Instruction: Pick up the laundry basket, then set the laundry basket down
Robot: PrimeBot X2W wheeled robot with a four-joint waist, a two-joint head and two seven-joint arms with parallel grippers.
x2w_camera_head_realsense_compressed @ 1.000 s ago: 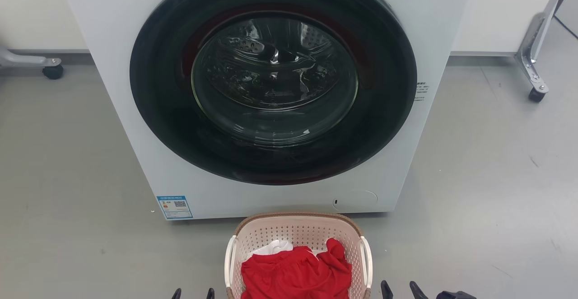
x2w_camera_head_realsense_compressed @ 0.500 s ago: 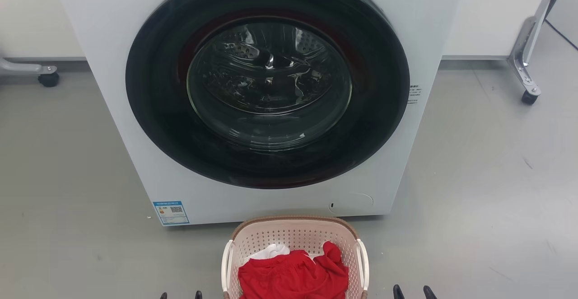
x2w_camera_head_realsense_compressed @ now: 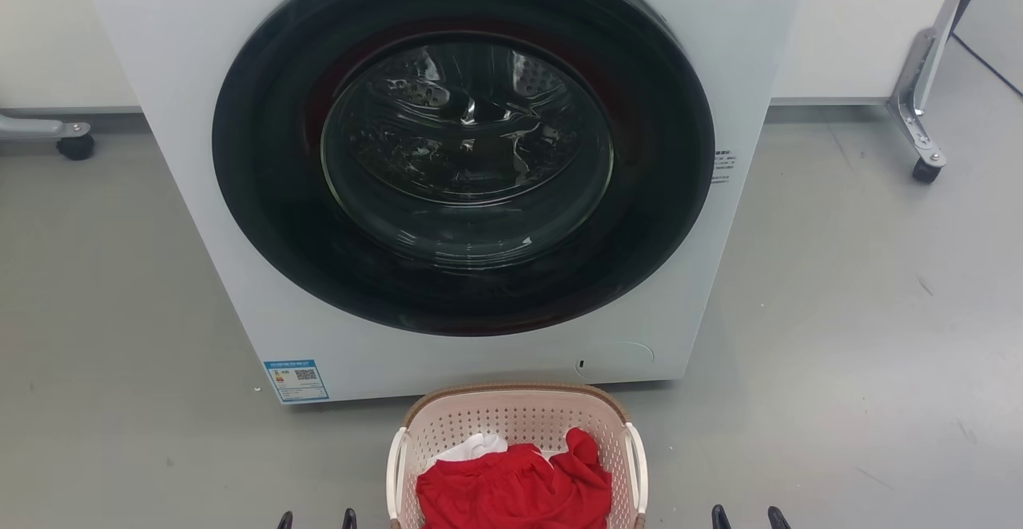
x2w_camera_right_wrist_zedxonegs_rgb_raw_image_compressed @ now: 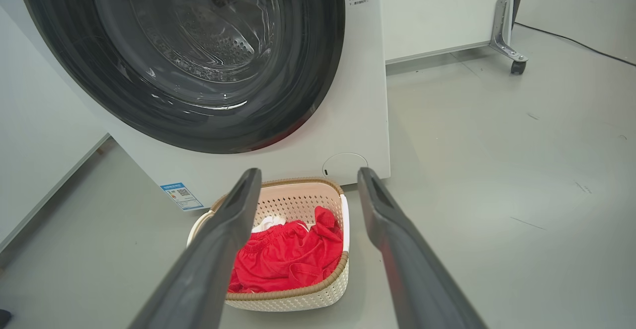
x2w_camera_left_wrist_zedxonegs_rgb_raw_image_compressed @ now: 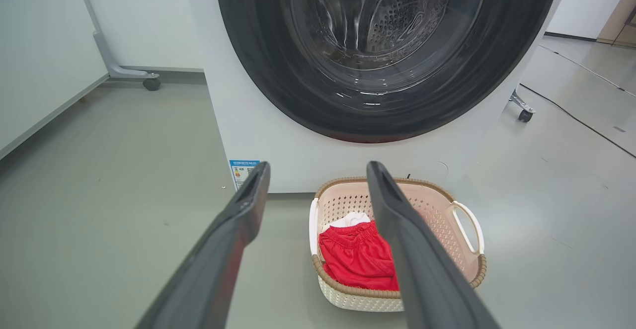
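Observation:
The laundry basket (x2w_camera_head_realsense_compressed: 519, 425), pale cream with a brown rim and white side handles, stands on the grey floor just in front of the washer. It holds red and white clothes (x2w_camera_head_realsense_compressed: 515, 485). My left gripper (x2w_camera_head_realsense_compressed: 316, 519) shows its fingertips at the bottom edge, left of the basket, open and empty. My right gripper (x2w_camera_head_realsense_compressed: 751, 517) pokes up right of the basket, also open and empty. In the left wrist view the basket (x2w_camera_left_wrist_zedxonegs_rgb_raw_image_compressed: 427, 209) lies ahead and below, partly behind the right finger. In the right wrist view the basket (x2w_camera_right_wrist_zedxonegs_rgb_raw_image_compressed: 298, 200) sits below between the fingers.
A white front-loading washer (x2w_camera_head_realsense_compressed: 447, 169) with a closed dark round door stands directly behind the basket. Wheeled metal frame legs (x2w_camera_head_realsense_compressed: 919, 137) stand at the far right and another wheeled leg (x2w_camera_head_realsense_compressed: 64, 136) at the far left. Grey floor spreads on both sides.
The head view has shifted, so washer and basket sit slightly lower and to the left. Both grippers' fingertips have spread further out from the basket and show less.

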